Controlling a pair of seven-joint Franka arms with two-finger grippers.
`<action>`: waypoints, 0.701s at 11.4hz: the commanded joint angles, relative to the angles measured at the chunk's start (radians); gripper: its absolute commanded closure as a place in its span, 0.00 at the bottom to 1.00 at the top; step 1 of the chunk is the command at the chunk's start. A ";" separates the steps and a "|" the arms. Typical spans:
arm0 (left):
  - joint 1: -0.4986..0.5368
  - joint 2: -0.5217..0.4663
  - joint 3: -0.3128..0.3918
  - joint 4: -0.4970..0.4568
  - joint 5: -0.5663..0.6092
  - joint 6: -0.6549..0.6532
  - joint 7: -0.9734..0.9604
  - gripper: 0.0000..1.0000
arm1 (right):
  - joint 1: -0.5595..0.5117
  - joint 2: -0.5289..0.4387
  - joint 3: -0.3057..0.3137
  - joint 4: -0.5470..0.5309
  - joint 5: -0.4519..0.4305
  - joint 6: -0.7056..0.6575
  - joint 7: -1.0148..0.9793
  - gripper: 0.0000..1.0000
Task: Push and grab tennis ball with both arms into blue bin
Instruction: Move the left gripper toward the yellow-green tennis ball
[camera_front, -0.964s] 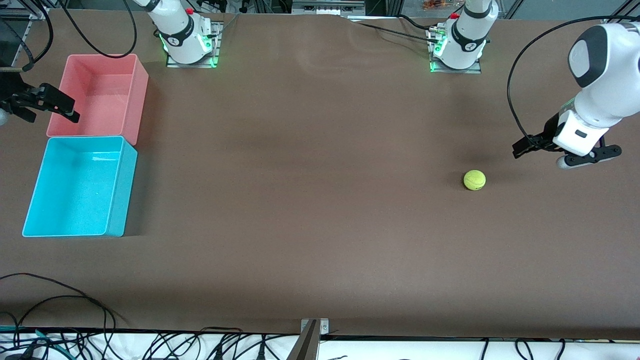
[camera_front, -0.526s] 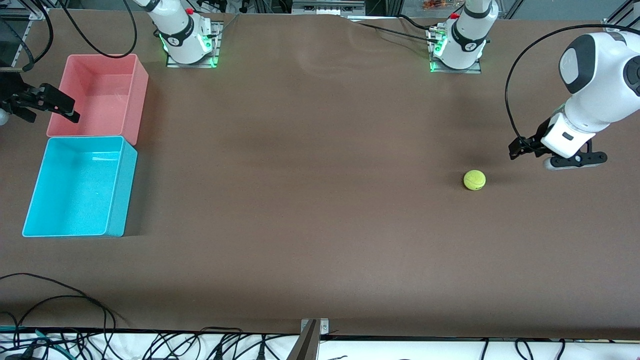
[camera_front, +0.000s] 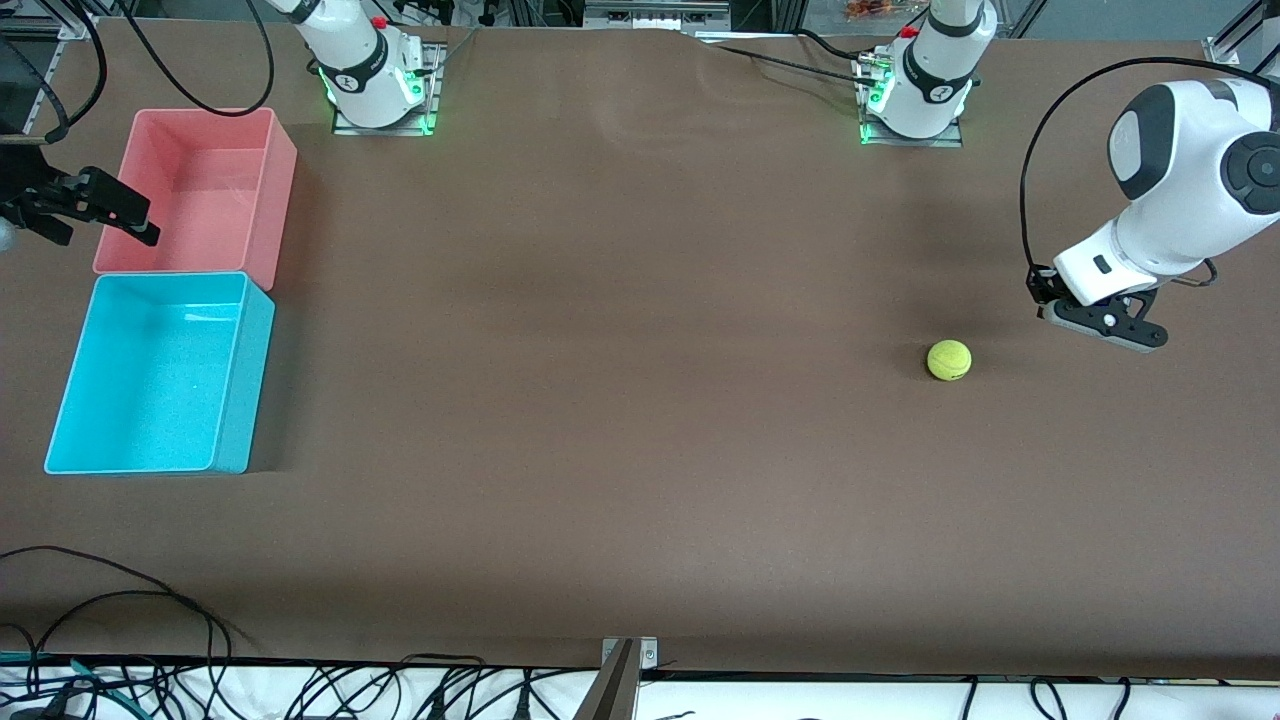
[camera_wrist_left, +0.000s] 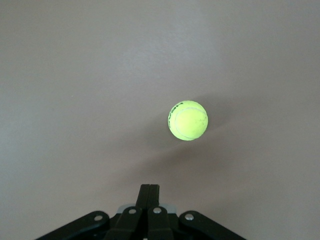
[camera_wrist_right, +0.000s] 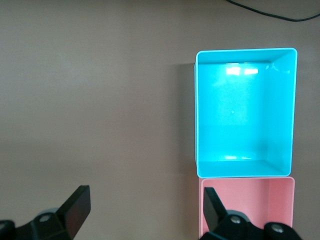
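1. Resting on the brown table (camera_front: 640, 400), the tennis ball (camera_front: 949, 360) is seen at the right of the front frame, untouched.
2. The left gripper (camera_front: 1040, 290) is held well above the table, off to the side of the ball, toward the left arm's end, fingers (camera_wrist_left: 148, 192) pressed together, nothing pinched.
3. The right gripper (camera_front: 140, 228) is parked at the upper left, over the pink bin (camera_front: 280, 160), fingers (camera_wrist_right: 77, 205) spread.
4. The blue bin (camera_front: 245, 400) is noted touching the pink bin, nearer the front camera.

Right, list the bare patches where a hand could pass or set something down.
Widest patch: bare table between the tennis ball and the blue bin. Also the strip nearer the front camera than both. Crowded: the right arm's end, where the pink bin touches the blue bin beside the right gripper.
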 joint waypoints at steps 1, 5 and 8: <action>0.009 0.021 -0.005 -0.002 0.022 0.014 0.157 1.00 | 0.000 0.006 0.001 0.021 0.006 -0.019 0.003 0.00; 0.026 0.034 -0.003 -0.024 0.022 0.089 0.479 1.00 | 0.000 0.006 0.001 0.021 0.006 -0.019 0.003 0.00; 0.032 0.067 -0.003 -0.024 0.023 0.120 0.606 1.00 | 0.000 0.006 0.001 0.021 0.006 -0.019 0.003 0.00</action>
